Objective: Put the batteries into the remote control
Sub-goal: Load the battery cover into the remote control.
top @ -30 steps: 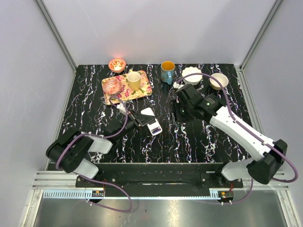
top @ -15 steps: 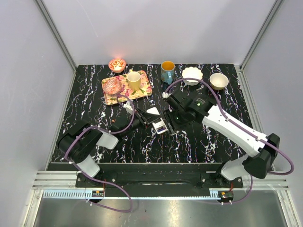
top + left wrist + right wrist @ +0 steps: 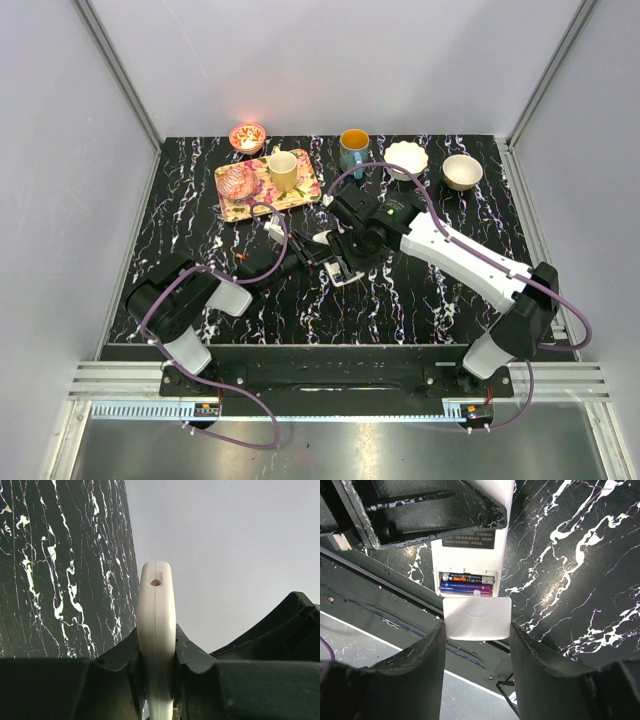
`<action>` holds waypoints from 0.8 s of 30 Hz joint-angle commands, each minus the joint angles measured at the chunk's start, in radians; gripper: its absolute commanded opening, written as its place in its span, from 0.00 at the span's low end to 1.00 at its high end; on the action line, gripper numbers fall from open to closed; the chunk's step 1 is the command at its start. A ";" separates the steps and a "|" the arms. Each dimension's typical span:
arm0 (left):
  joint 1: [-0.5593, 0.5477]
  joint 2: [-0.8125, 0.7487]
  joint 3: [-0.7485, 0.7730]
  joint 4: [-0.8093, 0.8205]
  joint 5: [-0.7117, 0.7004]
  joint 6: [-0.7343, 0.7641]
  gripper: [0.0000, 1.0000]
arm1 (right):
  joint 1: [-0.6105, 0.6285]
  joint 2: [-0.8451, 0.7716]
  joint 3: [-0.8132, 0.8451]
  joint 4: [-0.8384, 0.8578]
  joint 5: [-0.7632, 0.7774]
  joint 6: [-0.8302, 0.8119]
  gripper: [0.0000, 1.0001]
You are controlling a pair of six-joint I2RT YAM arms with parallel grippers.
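Lab test cell: grey panels [image 3: 330, 60], aluminium frame [image 3: 120, 75]

- Left wrist view: the remote control [image 3: 156, 625] shows edge-on only. Its lower end sinks between the left gripper [image 3: 156, 666] fingers and runs off the bottom edge.
- Right wrist view: the left gripper hides the remote's upper part, and the label [image 3: 468, 541] print is too small to read.
- The batteries [image 3: 466, 586] lie in plain view, two of them side by side.
- From above, the right gripper [image 3: 347, 253] hides much of the remote.
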 commanded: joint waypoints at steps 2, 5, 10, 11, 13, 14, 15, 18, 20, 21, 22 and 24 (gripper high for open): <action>-0.007 -0.018 0.030 0.322 -0.020 0.015 0.00 | 0.020 0.018 0.029 0.025 -0.011 -0.009 0.00; -0.007 -0.018 0.029 0.325 -0.022 0.012 0.00 | 0.021 0.023 0.029 0.031 -0.008 -0.005 0.00; -0.013 -0.018 0.029 0.327 -0.026 0.010 0.00 | 0.021 0.043 0.028 0.033 -0.011 -0.005 0.00; -0.014 -0.021 0.024 0.329 -0.028 0.015 0.00 | 0.021 0.044 0.029 0.033 -0.011 -0.003 0.00; -0.019 -0.023 0.023 0.333 -0.038 0.021 0.00 | 0.023 0.053 0.032 0.031 -0.011 -0.003 0.00; -0.022 -0.023 0.017 0.336 -0.043 0.031 0.00 | 0.021 0.058 0.035 0.019 -0.011 -0.002 0.00; -0.022 -0.024 0.013 0.342 -0.048 0.034 0.00 | 0.023 0.060 0.041 0.013 -0.011 -0.002 0.00; -0.028 -0.014 0.004 0.370 -0.065 0.035 0.00 | 0.021 0.073 0.054 -0.015 -0.036 -0.003 0.00; -0.033 0.002 0.000 0.391 -0.078 0.028 0.00 | 0.023 0.080 0.057 -0.028 -0.037 -0.006 0.00; -0.036 0.003 -0.002 0.401 -0.081 0.027 0.00 | 0.023 0.086 0.061 -0.033 -0.039 -0.006 0.00; -0.039 0.006 -0.002 0.404 -0.084 0.025 0.00 | 0.023 0.093 0.063 -0.038 -0.040 -0.008 0.00; -0.044 0.009 -0.003 0.411 -0.091 0.022 0.00 | 0.021 0.101 0.071 -0.048 -0.039 -0.008 0.00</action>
